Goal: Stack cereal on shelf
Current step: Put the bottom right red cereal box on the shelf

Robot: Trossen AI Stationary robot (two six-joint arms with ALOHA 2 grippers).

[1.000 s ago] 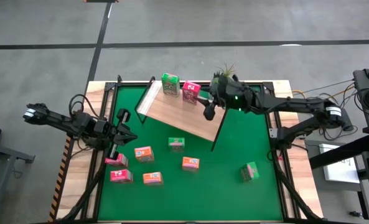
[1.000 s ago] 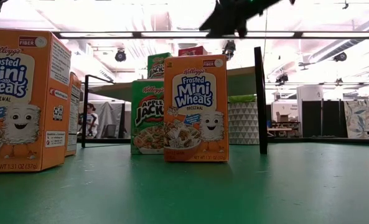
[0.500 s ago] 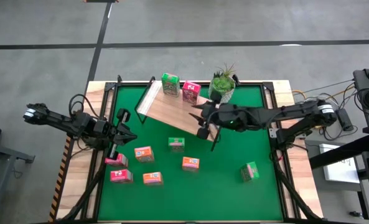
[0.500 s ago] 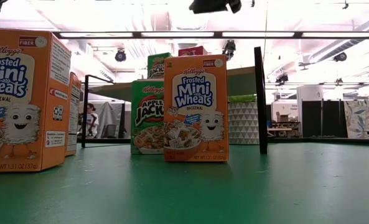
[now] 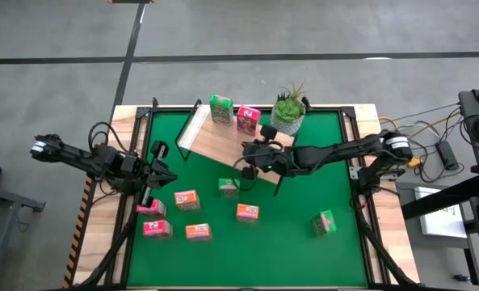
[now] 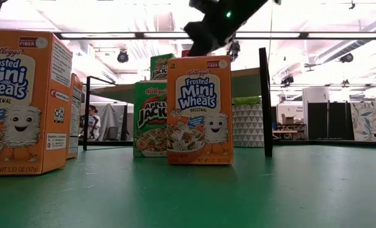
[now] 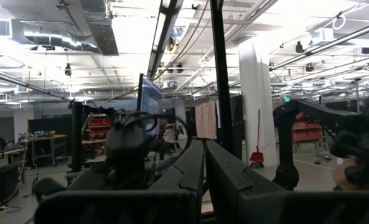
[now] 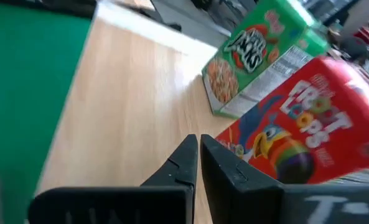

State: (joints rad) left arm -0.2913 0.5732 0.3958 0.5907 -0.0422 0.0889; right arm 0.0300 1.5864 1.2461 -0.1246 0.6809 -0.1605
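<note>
The right end effector [image 5: 251,158] hangs over the near edge of the shelf [image 5: 223,145], its fingers [image 8: 190,158] pressed together with nothing between them. The left end effector [image 5: 160,171] waits at the left side of the green mat [image 5: 304,242], also fully closed and empty.

Nearest to the front of the table, a pink-red box [image 5: 157,229] and an orange box [image 5: 197,232] lie side by side on the mat. A little farther, a second pink-red box [image 5: 150,208] lies just beside the left end effector, with another orange box [image 5: 186,199] to its right. A third orange box [image 5: 248,212] lies near the middle, and a green box [image 5: 325,222] lies well apart on the right.

Farther still, a green box [image 5: 228,187] lies just in front of the shelf, below the right end effector. The shelf itself stands tilted on the mat, its black frame [image 5: 281,179] at the right side. On its far end stand a green box [image 5: 220,109] and a pink-red box [image 5: 248,119], close together; the right wrist view shows both on the wood. A plant [image 5: 288,109] stands behind, near the far edge.
</note>
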